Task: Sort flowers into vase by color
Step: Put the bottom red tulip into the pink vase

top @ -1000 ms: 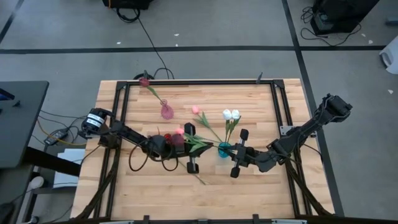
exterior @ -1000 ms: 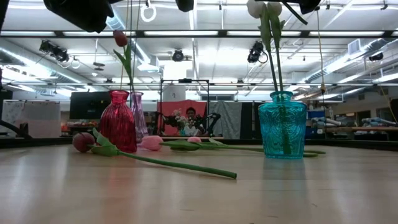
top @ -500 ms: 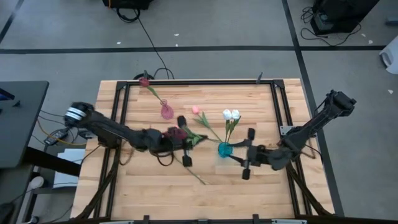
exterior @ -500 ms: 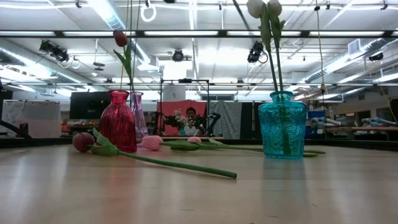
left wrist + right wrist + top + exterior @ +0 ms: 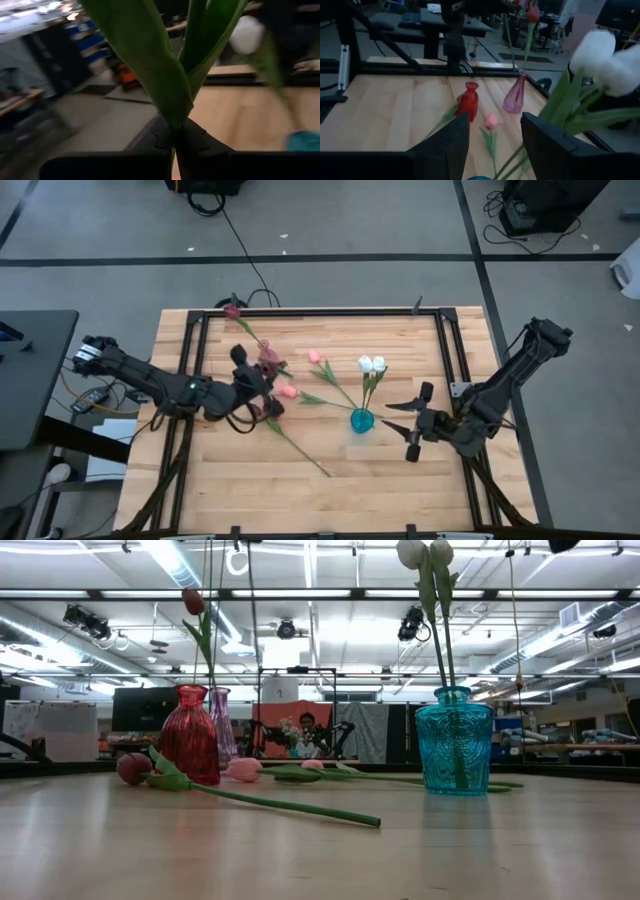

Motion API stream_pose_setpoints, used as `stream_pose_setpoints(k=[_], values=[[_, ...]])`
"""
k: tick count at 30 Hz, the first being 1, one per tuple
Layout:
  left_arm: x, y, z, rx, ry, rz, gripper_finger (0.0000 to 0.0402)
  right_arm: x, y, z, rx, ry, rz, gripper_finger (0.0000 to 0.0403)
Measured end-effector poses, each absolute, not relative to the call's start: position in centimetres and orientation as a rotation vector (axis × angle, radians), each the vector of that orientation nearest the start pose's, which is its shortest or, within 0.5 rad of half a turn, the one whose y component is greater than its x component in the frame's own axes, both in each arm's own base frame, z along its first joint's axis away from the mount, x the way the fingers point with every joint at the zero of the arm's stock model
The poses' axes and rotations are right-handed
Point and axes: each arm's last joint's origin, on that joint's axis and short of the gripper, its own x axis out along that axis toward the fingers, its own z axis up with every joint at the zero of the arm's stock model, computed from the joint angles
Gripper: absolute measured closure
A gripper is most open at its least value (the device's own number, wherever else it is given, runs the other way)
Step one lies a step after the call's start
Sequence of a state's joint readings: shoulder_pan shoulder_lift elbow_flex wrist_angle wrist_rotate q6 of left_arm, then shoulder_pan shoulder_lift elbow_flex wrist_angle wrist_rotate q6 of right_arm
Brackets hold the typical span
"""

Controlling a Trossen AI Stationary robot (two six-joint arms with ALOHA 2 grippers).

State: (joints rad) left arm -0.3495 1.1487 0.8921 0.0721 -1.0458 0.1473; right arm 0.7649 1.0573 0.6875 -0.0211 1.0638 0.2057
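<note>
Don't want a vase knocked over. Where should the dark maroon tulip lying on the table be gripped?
Take the dark maroon artificial tulip by its bare thin green stem, about midway, coming straight down from above and closing across it. It lies flat on the table, and its head and leaves sit close beside the red glass vase, so that end is crowded.

Grey floor (image 5: pixel 340 230) with dark tape lines around wooden table (image 5: pixel 240 490). Black cable (image 5: pixel 240 250) toward table's far edge. Long ceiling lights (image 5: pixel 320 595) above.
</note>
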Motion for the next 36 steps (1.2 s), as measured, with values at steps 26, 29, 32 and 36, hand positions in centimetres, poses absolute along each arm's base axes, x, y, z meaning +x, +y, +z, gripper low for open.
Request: stream_pose_setpoints(k=[26,29,32,36], values=[[23.8,0.2,29.2,0.262,0.362,1.003,0.0394,18.5,11.7,24.9,-0.013,0.181,-0.266,0.0215],[23.9,0.9,28.1,0.216,0.340,0.996,0.0394,18.5,11.7,24.9,-0.013,0.181,-0.265,0.0215],[23.9,1.4,27.3,0.181,0.317,0.980,0.0394,18.5,11.7,24.9,-0.014,0.182,-0.265,0.0215],[23.7,2.0,26.2,0.129,0.301,0.950,0.0394,18.5,11.7,24.9,-0.015,0.183,-0.262,0.0215]])
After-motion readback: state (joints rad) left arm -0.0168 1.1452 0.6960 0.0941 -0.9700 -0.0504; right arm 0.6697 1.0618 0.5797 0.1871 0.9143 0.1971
